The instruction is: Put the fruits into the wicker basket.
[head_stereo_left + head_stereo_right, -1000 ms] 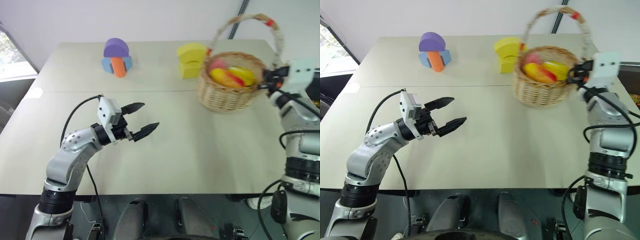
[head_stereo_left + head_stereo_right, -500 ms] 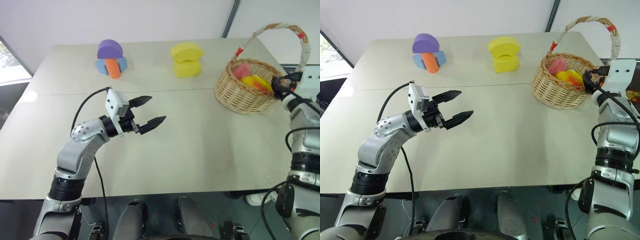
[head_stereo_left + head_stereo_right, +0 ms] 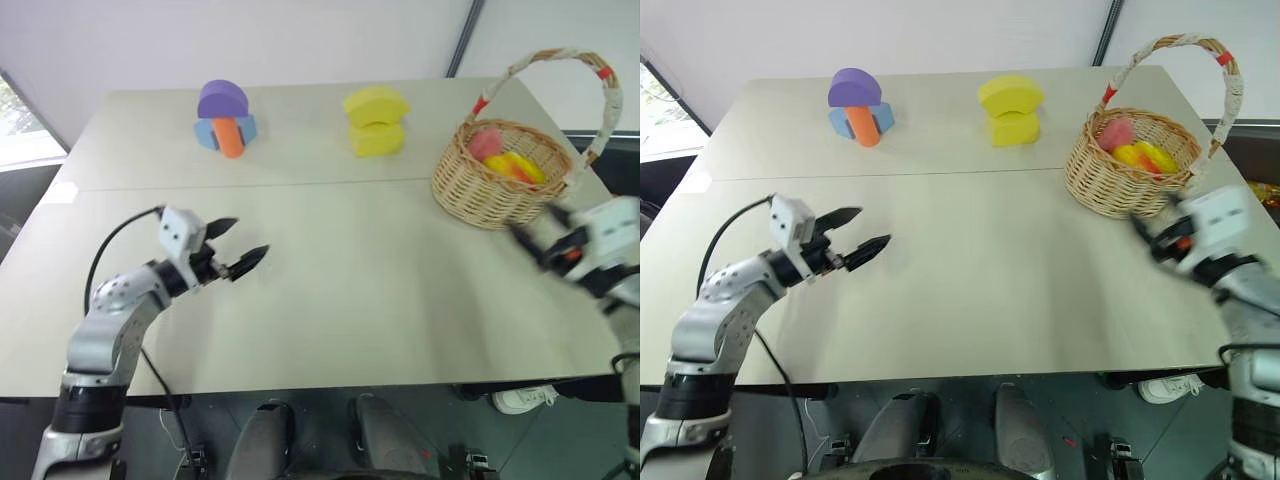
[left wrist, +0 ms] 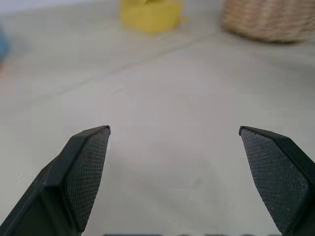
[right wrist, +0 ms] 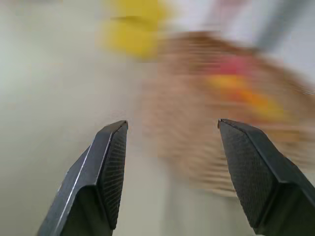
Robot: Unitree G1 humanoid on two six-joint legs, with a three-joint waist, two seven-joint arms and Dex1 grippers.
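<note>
Basket released; fruits inside.
The wicker basket [image 3: 1130, 165] now rests at the table's [image 3: 970, 280] two o'clock, fruits [image 3: 1135, 148] inside. Right gripper [image 3: 1155, 235] has let go and withdrawn, fingers apart, empty; left gripper [image 3: 862, 232] spread wide, lowered. Task appears complete.

On the table [image 3: 330, 280] the wicker basket [image 3: 500, 185] sits at the far right with the fruits [image 3: 510, 158] inside it, the foam blocks [image 3: 376, 120] just left of it, and the block stack [image 3: 227, 118] farther left still
</note>
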